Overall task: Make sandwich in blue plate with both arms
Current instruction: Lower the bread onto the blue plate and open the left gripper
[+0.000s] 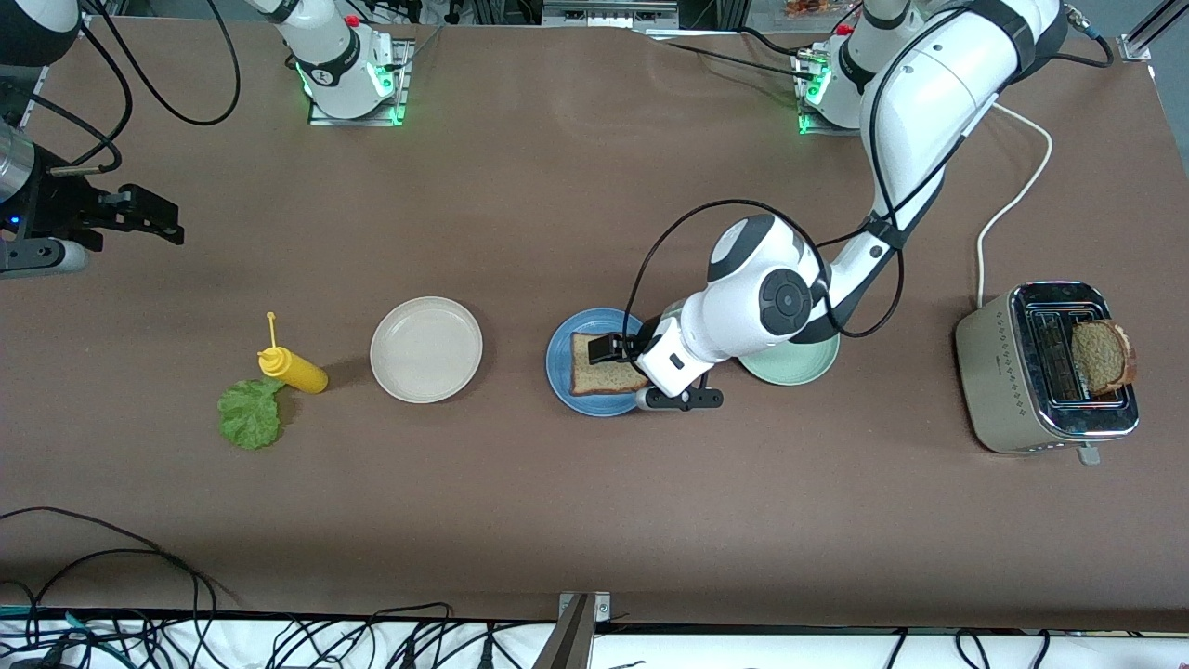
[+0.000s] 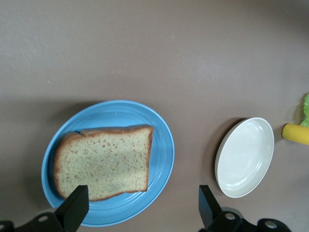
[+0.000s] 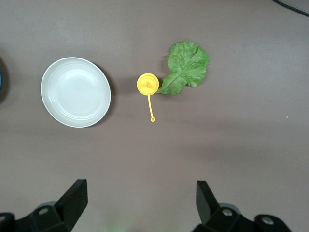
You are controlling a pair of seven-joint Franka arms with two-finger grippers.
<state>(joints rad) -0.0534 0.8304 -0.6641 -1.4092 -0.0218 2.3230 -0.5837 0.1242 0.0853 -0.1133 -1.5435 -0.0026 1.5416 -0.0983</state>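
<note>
A brown wholemeal bread slice (image 1: 604, 363) lies flat in the blue plate (image 1: 560, 358), which sits near the middle of the desk (image 1: 576, 520). The left gripper (image 1: 608, 348) hangs just over that plate with its fingers spread wide and nothing between them; in the left wrist view the two black fingertips (image 2: 76, 205) stand well apart, one over the slice's edge and the other past the plate's rim over bare desk. From the blue plate, a pale green plate (image 1: 801, 360) lies just beside it at three o'clock as the front view shows it, partly covered by the left arm, and a beige plate (image 1: 426, 349) lies at nine o'clock, apart from it. Farther out at nine o'clock stands a yellow squeeze bottle (image 1: 293, 369), and the ruffled green lettuce leaf (image 1: 250, 414) lies flat on the desk touching the bottle, at about seven o'clock from it and nearer the front camera. The second bread slice (image 1: 1103, 356) stands tilted in a slot of the silver toaster (image 1: 999, 372) at the left arm's end of the desk. The right gripper (image 1: 139, 216) waits in the air over the right arm's end of the desk, its fingers (image 3: 72, 200) also spread wide and holding nothing; its wrist view looks down on the beige plate, the bottle cap and the lettuce leaf.
</note>
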